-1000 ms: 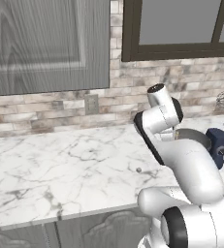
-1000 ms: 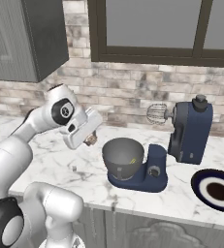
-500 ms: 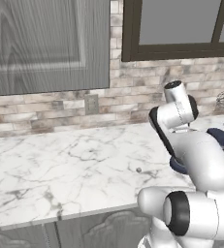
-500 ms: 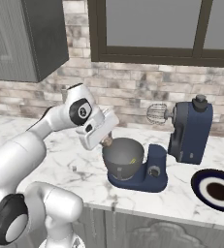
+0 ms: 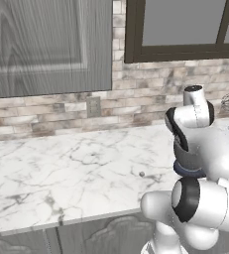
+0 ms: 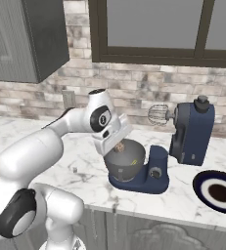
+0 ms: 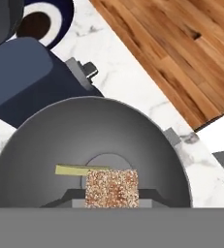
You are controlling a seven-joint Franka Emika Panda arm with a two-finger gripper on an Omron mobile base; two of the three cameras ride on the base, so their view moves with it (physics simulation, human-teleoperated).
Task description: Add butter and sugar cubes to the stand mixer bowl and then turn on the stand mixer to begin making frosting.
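Right base view: gripper [image 6: 118,147], clenched on speckled cube [image 7: 112,188], now above mixer bowl [image 6: 128,161].

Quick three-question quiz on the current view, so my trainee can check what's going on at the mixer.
1. True or false: the stand mixer has its head tilted back, with the whisk clear of the bowl.
2. What does the end effector hold above the bowl? A) a speckled tan cube B) a spoon C) an egg
3. What lies on the counter to the right of the mixer in the right base view?

Key: 1 true; 2 A; 3 a dark-rimmed plate.
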